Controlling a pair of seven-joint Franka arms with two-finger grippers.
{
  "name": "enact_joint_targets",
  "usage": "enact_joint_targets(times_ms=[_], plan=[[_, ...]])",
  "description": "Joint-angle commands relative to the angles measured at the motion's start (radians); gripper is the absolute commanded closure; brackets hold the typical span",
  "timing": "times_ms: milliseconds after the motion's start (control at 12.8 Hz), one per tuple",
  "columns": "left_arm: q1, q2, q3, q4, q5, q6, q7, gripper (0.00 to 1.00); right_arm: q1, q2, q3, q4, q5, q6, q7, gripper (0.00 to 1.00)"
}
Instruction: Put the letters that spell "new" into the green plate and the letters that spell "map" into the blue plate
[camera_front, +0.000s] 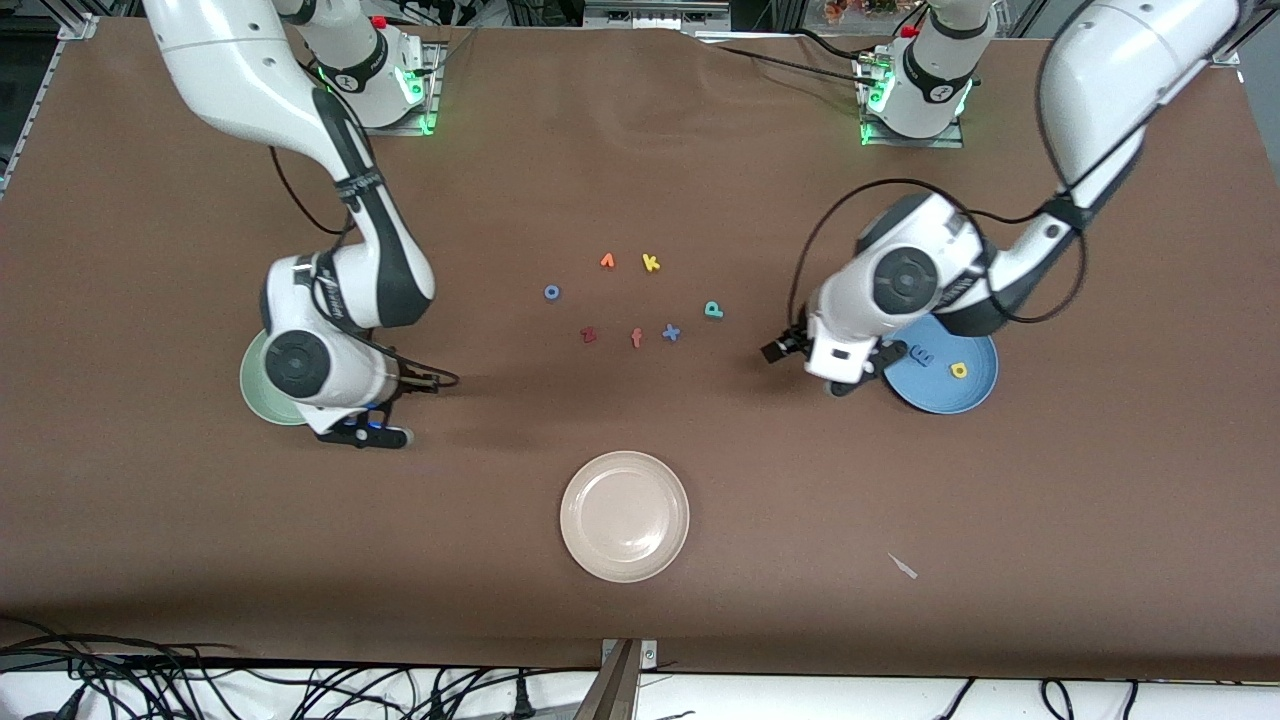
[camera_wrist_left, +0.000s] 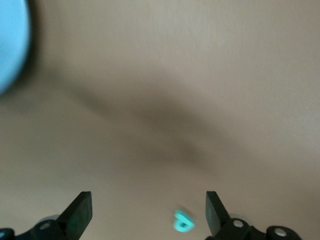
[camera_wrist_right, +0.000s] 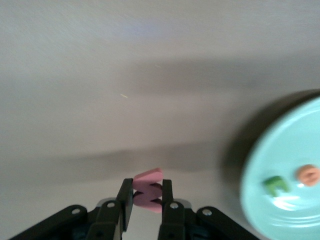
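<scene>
Cream plate (camera_front: 624, 515) sits closest, not involved. Right gripper (camera_wrist_right: 147, 196) is pinching the red "w" (camera_wrist_right: 148, 189) by its outer edges, green plate (camera_wrist_right: 287, 175) at its 3 o'clock already holding "n" (camera_wrist_right: 274, 185) and "e" (camera_wrist_right: 308, 175). Left gripper (camera_wrist_left: 149, 212) hangs spread wide, teal "p" (camera_wrist_left: 183, 220) between its tips. Foam looks featherlight and squishy, so grab edges gently.

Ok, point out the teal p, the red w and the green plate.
teal p (camera_front: 713, 310): front view, its middle.
red w (camera_wrist_right: 148, 190): right wrist view, face above the right gripper's fingers.
green plate (camera_wrist_right: 280, 200): right wrist view, bare floor.
</scene>
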Motion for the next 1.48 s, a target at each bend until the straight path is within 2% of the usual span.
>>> enact_joint_targets(times_ms=[0, 156, 312, 390, 468, 547, 625, 781, 937, 1093, 1327, 1405], plan=[[-0.147, 0.009, 0.109, -0.003, -0.007, 0.090, -0.196, 0.01, 0.009, -0.153, -0.058, -0.243, -0.003, 0.139, -0.186, 1.00], [-0.237, 0.020, 0.169, -0.041, -0.007, 0.174, -0.310, 0.01, 0.009, -0.180, -0.130, -0.320, -0.003, 0.209, -0.355, 1.00], [-0.251, 0.018, 0.174, -0.102, 0.008, 0.231, -0.371, 0.02, 0.006, -0.172, -0.199, -0.345, 0.004, 0.251, -0.531, 1.00], [-0.261, 0.020, 0.174, -0.107, 0.010, 0.233, -0.407, 0.03, -0.009, -0.161, -0.213, -0.337, 0.009, 0.248, -0.588, 0.97], [-0.278, 0.021, 0.178, -0.107, 0.010, 0.233, -0.430, 0.03, -0.029, -0.149, -0.212, -0.323, 0.017, 0.241, -0.586, 0.23], [-0.291, 0.021, 0.187, -0.110, 0.010, 0.233, -0.444, 0.06, -0.029, -0.147, -0.210, -0.306, 0.018, 0.234, -0.587, 0.00], [-0.303, 0.023, 0.189, -0.110, 0.010, 0.235, -0.473, 0.09, -0.023, -0.147, -0.207, -0.270, 0.020, 0.190, -0.546, 0.00], [-0.308, 0.024, 0.192, -0.112, 0.010, 0.256, -0.490, 0.13, -0.008, -0.141, -0.188, -0.150, 0.020, -0.002, -0.385, 0.00], [-0.317, 0.037, 0.200, -0.112, 0.010, 0.267, -0.491, 0.16, -0.003, -0.131, -0.157, -0.057, 0.029, -0.139, -0.275, 0.00], [-0.340, 0.038, 0.223, -0.112, 0.010, 0.288, -0.493, 0.19, -0.002, -0.140, -0.128, -0.014, 0.040, -0.244, -0.199, 0.00], [-0.357, 0.038, 0.235, -0.113, 0.010, 0.311, -0.493, 0.23, 0.026, -0.155, -0.121, 0.023, 0.038, -0.361, -0.121, 0.00], [-0.358, 0.040, 0.240, -0.113, 0.010, 0.311, -0.493, 0.30, 0.027, -0.163, -0.121, 0.025, 0.038, -0.376, -0.121, 0.00]])
